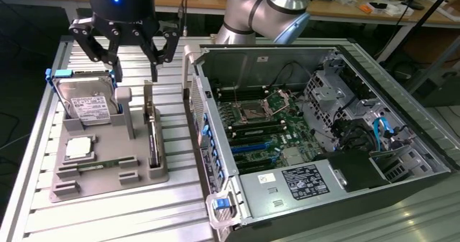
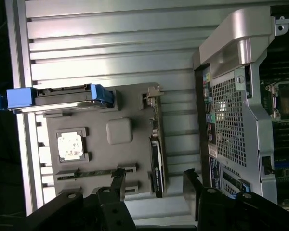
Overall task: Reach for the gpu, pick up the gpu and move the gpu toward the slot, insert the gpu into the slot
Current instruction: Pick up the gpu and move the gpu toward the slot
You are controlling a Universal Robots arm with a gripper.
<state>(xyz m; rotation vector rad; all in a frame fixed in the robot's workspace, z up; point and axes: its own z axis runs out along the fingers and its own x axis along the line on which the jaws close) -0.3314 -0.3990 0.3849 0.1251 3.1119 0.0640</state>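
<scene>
Exterior view: the black multi-finger pincer (image 1: 133, 72) hangs above the ribbed aluminium bench (image 1: 107, 220) at the exterior view's left, its fingers spread wide and released, gripping nothing. Below it a grey moulded plastic fixture tray (image 1: 100, 185) rests on the bench. The gpu (image 1: 152, 137), a thin flat green circuit card with a long pale metal end bracket, stands on edge along the side of the tray nearest the computer case (seen edge-on, it reads as a dark slim plate). The pincer is above the gpu and apart from it. In the same tray, a silver hard drive with a white label (image 1: 86, 106) stands upright in a blue carrier. A square silver processor chip (image 1: 79, 147) lies flat, and a narrow green memory stick (image 1: 100, 165) lies in a groove. At the exterior view's right, the open grey metal computer case (image 1: 259, 64) lies on its side, exposing the green motherboard (image 1: 287, 129). The slot (image 1: 249, 144), a long narrow blue plastic connector strip on that board, is well apart from the gpu. Wrist view: the pincer (image 2: 154, 177) shows two dark fingers (image 2: 119, 180), one on each side of the gpu (image 2: 156, 139) and clear of it. The hard drive (image 2: 62, 95), processor chip (image 2: 70, 146) and memory stick (image 2: 86, 173) sit in the fixture tray (image 2: 130, 110). The computer case (image 2: 229, 110) lies just beside the tray on the bench (image 2: 111, 48).
</scene>
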